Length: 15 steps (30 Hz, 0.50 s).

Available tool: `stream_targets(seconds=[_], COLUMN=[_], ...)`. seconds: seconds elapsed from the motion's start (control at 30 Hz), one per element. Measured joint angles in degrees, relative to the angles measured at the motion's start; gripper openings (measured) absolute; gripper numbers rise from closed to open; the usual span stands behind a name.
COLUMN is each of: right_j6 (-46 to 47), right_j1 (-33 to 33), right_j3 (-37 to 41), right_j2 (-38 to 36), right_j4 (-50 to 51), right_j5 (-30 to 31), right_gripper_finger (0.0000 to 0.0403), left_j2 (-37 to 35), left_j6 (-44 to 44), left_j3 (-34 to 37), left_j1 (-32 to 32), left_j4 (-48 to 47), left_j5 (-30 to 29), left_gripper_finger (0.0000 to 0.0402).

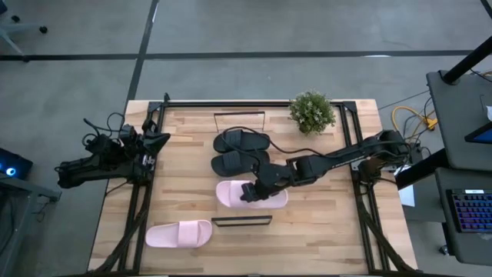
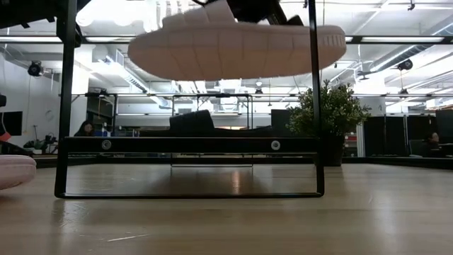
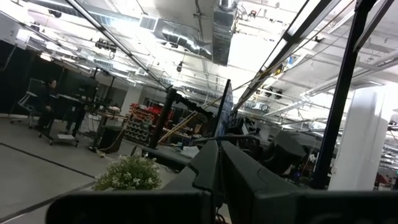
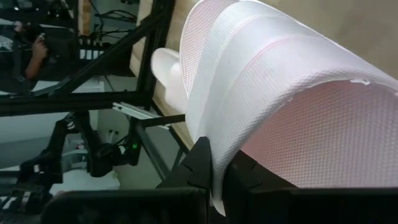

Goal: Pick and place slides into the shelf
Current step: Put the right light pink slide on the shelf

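Note:
One pale pink slide (image 1: 265, 197) is in my right gripper (image 1: 254, 189), which is shut on it above the near half of the shelf (image 1: 231, 178). In the low view this slide (image 2: 233, 46) hangs clear above the shelf board (image 2: 187, 145). Two black slides (image 1: 241, 141) (image 1: 239, 161) lie sole down on the far half of the shelf. The second pink slide (image 1: 179, 233) lies sole down on the table near its near left corner. My left gripper (image 1: 157, 142) is shut and waits at the table's left edge. My right gripper pinches the pink slide's wide strap at its edge (image 4: 219, 163) between the two fingers (image 4: 200, 167). The arm reaches in from the table's right side, slanting downward. The slide is lifted clear, roughly level, with its sole (image 2: 233, 53) facing down.
A small potted plant (image 1: 312, 112) stands at the table's far edge, right of the shelf. The shelf's thin black frame ends (image 1: 239, 115) (image 1: 241, 221) stand up at its far and near ends. Black rails (image 1: 142, 200) run along both table sides.

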<state>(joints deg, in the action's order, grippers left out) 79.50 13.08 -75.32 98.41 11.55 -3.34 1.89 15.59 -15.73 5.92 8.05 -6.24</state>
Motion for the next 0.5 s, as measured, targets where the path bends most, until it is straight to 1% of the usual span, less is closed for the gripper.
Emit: stream_targets(seconds=[0.27,0.4,0.5], right_j6=[-1.0,-1.2,-1.0], right_j1=[0.0,0.0,0.0], right_j3=[1.1,1.1,1.1], right_j2=[0.4,2.4,4.4], right_j4=[-0.4,-1.1,-3.8], right_j5=[0.4,0.0,-1.1], right_gripper_finger=[0.0008,0.0008,0.0009], left_j2=[0.0,0.0,0.0], left_j6=[0.0,0.0,0.0], left_j3=[0.0,0.1,0.1], left_j1=[0.0,0.0,0.0], left_j4=[0.0,0.0,0.0], left_j5=[-0.1,-0.1,-0.1], left_gripper_finger=[0.0004,0.0004,0.0004])
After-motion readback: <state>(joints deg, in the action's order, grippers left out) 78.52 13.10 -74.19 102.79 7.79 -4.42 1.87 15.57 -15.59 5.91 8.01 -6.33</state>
